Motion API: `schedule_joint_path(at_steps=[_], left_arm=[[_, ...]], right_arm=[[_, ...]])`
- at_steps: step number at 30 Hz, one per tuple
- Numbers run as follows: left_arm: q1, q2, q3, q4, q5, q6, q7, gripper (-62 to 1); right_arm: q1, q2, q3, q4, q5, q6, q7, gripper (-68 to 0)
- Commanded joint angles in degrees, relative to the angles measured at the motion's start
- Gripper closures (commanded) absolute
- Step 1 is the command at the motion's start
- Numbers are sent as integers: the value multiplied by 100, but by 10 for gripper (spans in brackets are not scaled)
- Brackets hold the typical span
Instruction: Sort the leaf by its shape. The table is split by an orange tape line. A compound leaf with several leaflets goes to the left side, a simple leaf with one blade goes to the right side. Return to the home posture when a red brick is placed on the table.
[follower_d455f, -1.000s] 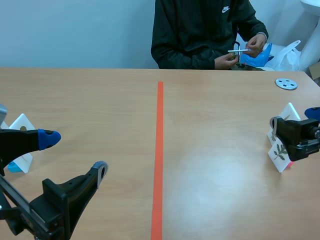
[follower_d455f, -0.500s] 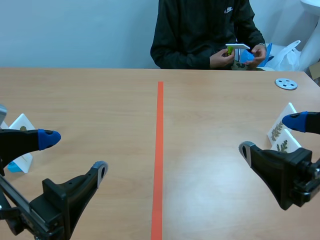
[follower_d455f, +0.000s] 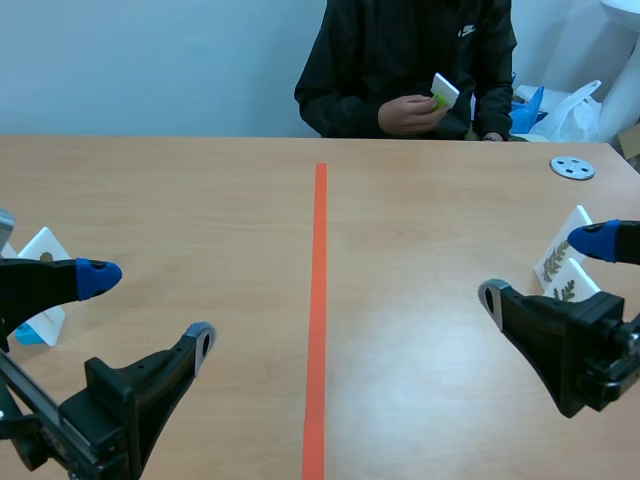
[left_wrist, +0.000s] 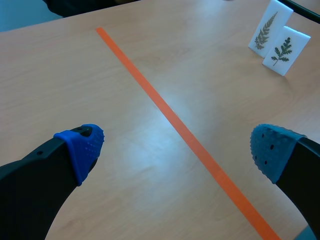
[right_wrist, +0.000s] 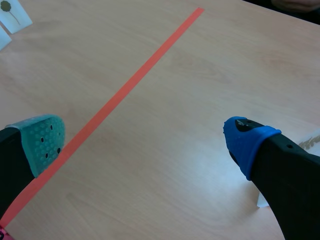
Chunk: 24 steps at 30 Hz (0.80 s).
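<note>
Left gripper (follower_d455f: 150, 308) wide open and empty, right gripper (follower_d455f: 541, 269) likewise, 2 leaf cards (follower_d455f: 555, 262) standing just beside it

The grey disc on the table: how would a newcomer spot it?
Right of the orange tape line, look to the far corner of the table near the person. The grey disc lies flat there alone, round with small holes, unlike the upright white leaf cards nearer the camera.

Two leaf cards (left_wrist: 283, 49) stand together right of the tape line (left_wrist: 175, 120).
</note>
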Motion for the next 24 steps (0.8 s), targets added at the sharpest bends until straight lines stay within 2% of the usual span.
schedule_joint_path(at_steps=[1,6,15,24], left_arm=[[0,11,-26,37,-57,-9,-81,-623],[0,11,-26,37,-57,-9,-81,-623],[0,11,-26,37,-57,-9,-79,-623],[0,11,-26,37,-57,-9,-79,-623]], right_arm=[[52,85,-11,15,61,-129,68,-679],[72,70,-63,15,63,-372,42,-679],[101,72,-433,15,57,-413,-15,-679],[101,74,-546,15,-11,-625,-17,-679]])
